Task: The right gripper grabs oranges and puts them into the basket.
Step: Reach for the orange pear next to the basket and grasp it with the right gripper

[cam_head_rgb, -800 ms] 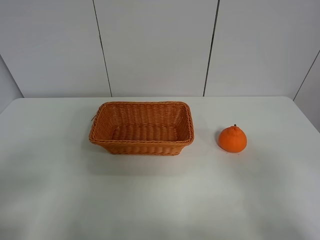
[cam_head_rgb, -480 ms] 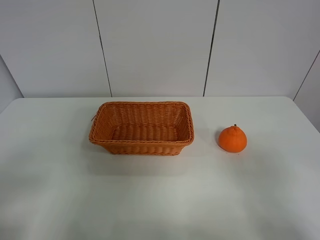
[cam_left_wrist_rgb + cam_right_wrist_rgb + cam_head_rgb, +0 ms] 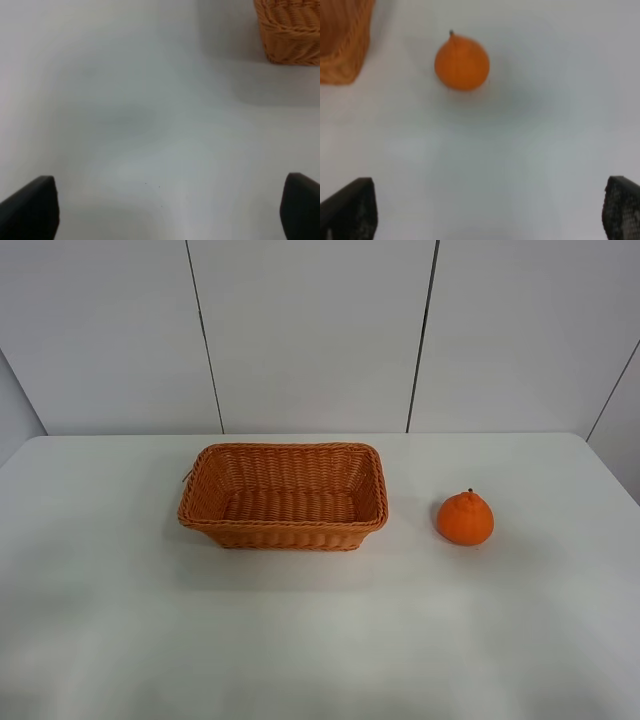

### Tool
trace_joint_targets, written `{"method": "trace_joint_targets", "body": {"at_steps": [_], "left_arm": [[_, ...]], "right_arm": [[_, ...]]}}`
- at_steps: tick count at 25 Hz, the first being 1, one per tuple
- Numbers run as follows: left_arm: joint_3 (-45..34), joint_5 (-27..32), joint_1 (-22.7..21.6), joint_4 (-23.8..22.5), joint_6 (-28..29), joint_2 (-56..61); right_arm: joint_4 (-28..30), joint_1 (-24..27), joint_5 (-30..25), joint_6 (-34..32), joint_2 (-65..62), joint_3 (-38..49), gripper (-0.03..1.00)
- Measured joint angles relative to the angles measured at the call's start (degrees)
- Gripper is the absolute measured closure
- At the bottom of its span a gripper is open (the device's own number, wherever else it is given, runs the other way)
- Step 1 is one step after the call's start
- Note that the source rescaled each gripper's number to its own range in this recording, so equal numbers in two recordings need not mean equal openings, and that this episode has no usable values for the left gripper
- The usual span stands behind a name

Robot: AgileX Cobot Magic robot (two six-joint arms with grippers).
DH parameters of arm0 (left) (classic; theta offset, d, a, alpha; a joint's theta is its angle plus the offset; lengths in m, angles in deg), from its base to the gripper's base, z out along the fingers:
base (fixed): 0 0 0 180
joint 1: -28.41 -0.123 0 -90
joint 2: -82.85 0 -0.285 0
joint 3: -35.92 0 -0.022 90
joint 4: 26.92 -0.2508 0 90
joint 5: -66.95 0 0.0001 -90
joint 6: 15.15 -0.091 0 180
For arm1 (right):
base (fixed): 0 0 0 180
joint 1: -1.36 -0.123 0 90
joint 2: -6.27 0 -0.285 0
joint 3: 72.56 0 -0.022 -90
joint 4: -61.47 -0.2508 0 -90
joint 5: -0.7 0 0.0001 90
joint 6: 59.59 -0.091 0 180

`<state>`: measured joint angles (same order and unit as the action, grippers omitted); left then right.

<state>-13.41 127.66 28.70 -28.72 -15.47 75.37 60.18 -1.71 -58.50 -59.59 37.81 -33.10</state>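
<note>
Exterior high, round orange point(image 3: 465, 519), dark stem up

Surface point(image 3: 300, 640): white, matte, plain, fills the lower half of the exterior high view; rear corners angular. In both wrist views it shows as the same pale grey-white sheet, slightly blurred.

Back wall point(image 3: 310, 330): white flat panels, meeting the rear edge of the surface. Two thin dark seams split it, a left seam point(image 3: 204, 340) and a right seam point(image 3: 421, 340), leaning toward each other as they run down.

Angled side panels at the far left point(image 3: 10, 420) and far right point(image 3: 625, 420), same white.

Light: even, diffuse, from above; shadows faint and soft-edged. No glare spots seen.
</note>
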Motion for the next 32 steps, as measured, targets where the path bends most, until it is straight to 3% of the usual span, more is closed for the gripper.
{"method": "trace_joint_targets", "body": {"at_steps": [10, 17, 23, 32], "left_arm": [[0.0, 0.0, 0.0, 0.0, 0.0, 0.0], [0.0, 0.0, 0.0, 0.0, 0.0, 0.0], [0.0, 0.0, 0.0, 0.0, 0.0, 0.0], [0.0, 0.0, 0.0, 0.0, 0.0, 0.0]], "right_arm": [[-0.2, 0.0, -0.4, 0.0, 47.8, -21.4, -0.03], [-0.2, 0.0, -7.1, 0.7, 74.6, -42.5, -0.03], [-1.0, -2.6, -9.9, 0.8, 87.0, -57.4, -0.03], [-1.2, -4.0, -10.5, 0.9, 92.5, -59.7, -0.03]]}}
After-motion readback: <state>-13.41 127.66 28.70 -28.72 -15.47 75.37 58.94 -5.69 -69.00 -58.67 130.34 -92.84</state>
